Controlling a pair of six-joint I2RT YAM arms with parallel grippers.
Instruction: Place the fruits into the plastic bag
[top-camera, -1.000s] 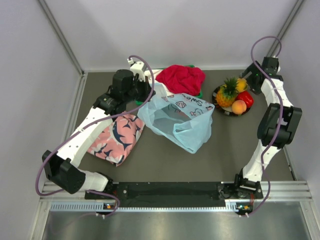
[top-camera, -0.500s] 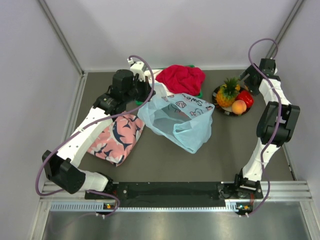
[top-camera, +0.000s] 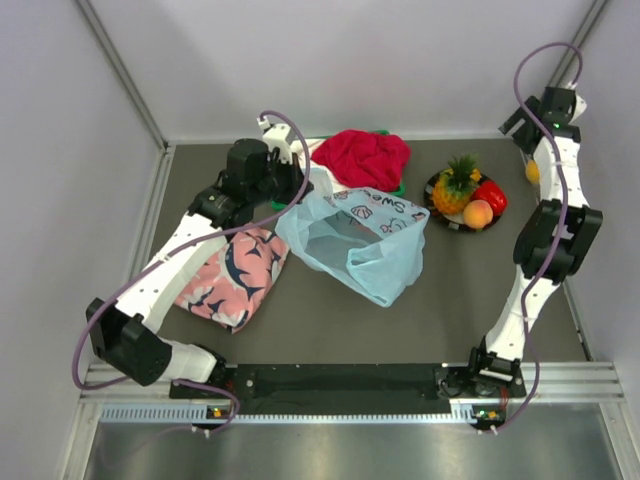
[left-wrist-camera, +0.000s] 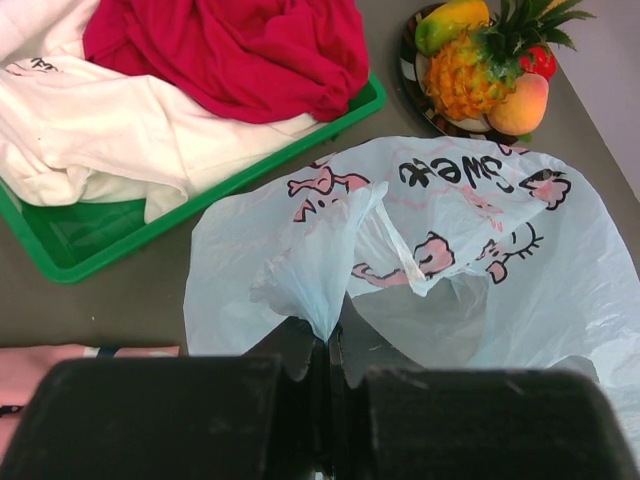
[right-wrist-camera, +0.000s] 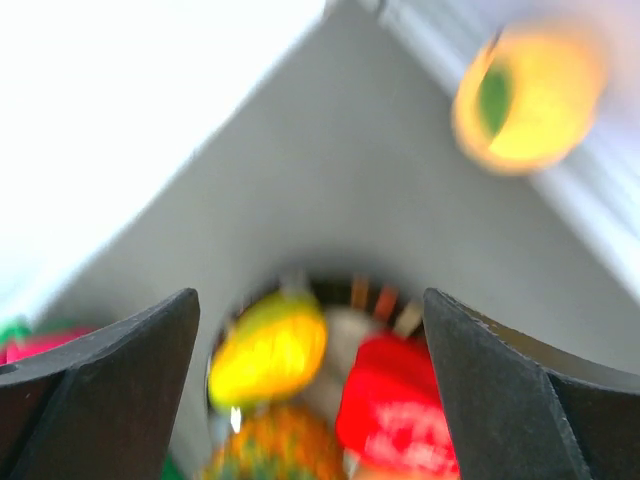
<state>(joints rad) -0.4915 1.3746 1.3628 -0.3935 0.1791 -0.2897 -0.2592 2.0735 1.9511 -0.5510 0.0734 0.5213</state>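
Plastic bag (top-camera: 355, 240), mouth open on the bench (top-camera: 450, 300), its rim pinched in the closed left tool (left-wrist-camera: 330, 360); right tool (right-wrist-camera: 310, 305) spread wide, empty, hanging near the fruits (top-camera: 456, 190).

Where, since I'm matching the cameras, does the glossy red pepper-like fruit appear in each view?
Top external: right of centre, the glossy red pepper-like fruit on the dark round plate.
Left wrist: top right corner, mostly hidden.
Right wrist: bottom, right of centre, blurred.
Shared landmark: that plate.
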